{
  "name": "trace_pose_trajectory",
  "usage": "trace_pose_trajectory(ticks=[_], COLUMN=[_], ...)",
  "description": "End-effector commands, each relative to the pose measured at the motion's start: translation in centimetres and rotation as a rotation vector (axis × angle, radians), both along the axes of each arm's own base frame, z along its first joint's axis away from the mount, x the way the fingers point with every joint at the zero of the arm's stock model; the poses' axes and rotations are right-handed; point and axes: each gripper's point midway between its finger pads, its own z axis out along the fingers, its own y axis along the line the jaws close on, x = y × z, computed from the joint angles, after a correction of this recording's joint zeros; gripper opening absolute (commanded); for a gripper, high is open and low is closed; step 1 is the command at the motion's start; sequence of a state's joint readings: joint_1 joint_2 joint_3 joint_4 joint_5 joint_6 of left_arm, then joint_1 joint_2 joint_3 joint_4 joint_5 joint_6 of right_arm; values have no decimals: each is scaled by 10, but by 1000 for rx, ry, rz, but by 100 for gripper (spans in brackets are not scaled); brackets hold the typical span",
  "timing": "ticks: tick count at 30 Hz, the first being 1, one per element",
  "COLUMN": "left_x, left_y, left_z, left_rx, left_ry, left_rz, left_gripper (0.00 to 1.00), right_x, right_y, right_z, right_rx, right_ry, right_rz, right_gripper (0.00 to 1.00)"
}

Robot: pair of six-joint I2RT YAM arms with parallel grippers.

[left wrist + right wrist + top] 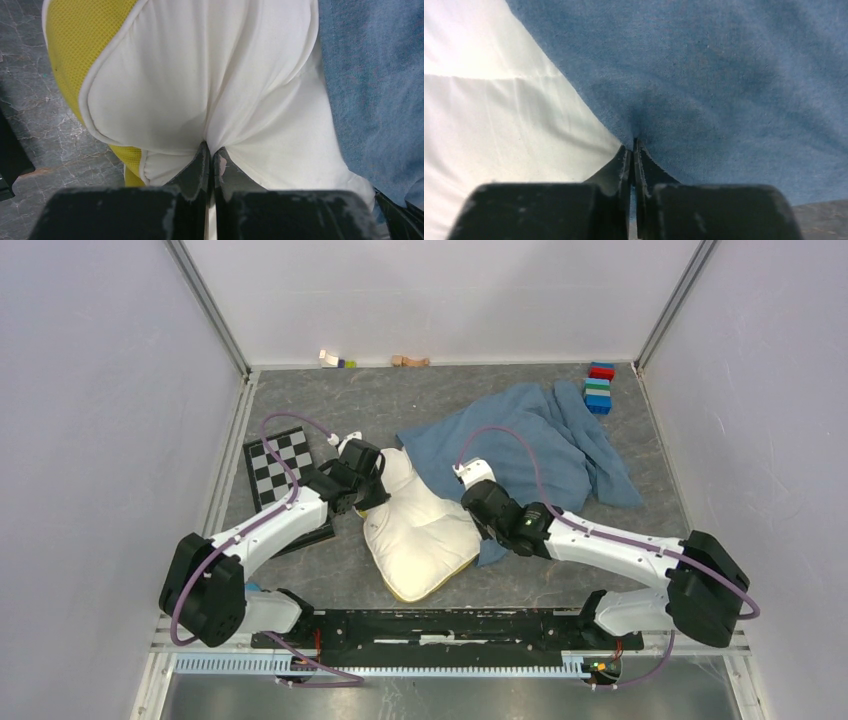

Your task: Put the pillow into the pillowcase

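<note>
The pillow (420, 530) lies on the grey table (400, 400) at the centre of the top view, slanting from upper left to lower right, its yellow band showing along the lower edge. The pillowcase (540, 440) is spread in wrinkles to the upper right of it. The near edge of the cloth touches the pillow's right side and overlaps it a little.

The left hand (210, 150) sits at the pillow's upper left end. In its wrist view the fingers are pressed together on a pinch of the white cover – creases fan out from the tips, with the yellow band at the upper left of that frame.

The right hand (634, 145) is at the pillow's right side, where blue cloth meets white. Its fingers are closed on a fold of the pillowcase – the fabric puckers at the tips.

A checkered board (280, 475) lies at centre left, partly under the left arm. A stack of coloured blocks (599, 388) stands at the upper right.
</note>
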State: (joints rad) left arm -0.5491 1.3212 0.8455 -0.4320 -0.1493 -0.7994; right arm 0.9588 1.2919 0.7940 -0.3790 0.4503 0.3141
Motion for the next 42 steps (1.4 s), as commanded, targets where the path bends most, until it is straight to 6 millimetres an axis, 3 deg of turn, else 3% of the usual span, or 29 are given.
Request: trace_pose_trajectory(ticks=[1, 2, 5, 6, 8, 12, 15, 18, 22, 26, 30, 32, 38, 42], left_x=[2, 2, 5, 6, 8, 9, 4, -6, -22, -48, -86, -107, -167, -190], left_y=[-6, -10, -26, -29, -33, -33, -29, -17, 10, 25, 28, 23, 5, -17], left_z=[5, 6, 10, 13, 18, 24, 28, 38, 48, 44, 29, 25, 8, -3], left_rx=[-56, -72, -133, -140, -148, -157, -144, -118, -38, 21, 40, 40, 86, 115], left_ry=[-9, -9, -9, -13, -23, -40, -42, -64, -93, -58, 17, 44, 99, 105], left_rz=[16, 10, -6, -8, -6, -4, -15, -19, -5, -76, -132, -154, -275, -398], left_gripper=[2, 2, 2, 2, 2, 2, 10, 39, 81, 96, 100, 100, 100, 100], right_x=[1, -6, -43, -53, -64, -57, -51, -49, -41, -37, -44, -50, -73, -93], right_y=[28, 46, 108, 121, 130, 104, 87, 82, 81, 79, 69, 62, 30, 16], right_z=[33, 52, 83, 84, 62, 7, -13, -8, 19, 36, 42, 42, 28, 7], right_rx=[25, 52, 206, 251, 290, 208, 196, 197, 200, 190, 168, 143, 108, 99], right_ry=[-82, -107, -77, -64, -10, 49, 83, 67, 7, -22, -44, -47, -18, 29], right_rz=[12, 42, 181, 209, 226, 153, 125, 123, 119, 119, 120, 118, 92, 101], right_gripper=[0, 0, 0, 0, 0, 0, 0, 8, 22, 36, 57, 63, 63, 60])
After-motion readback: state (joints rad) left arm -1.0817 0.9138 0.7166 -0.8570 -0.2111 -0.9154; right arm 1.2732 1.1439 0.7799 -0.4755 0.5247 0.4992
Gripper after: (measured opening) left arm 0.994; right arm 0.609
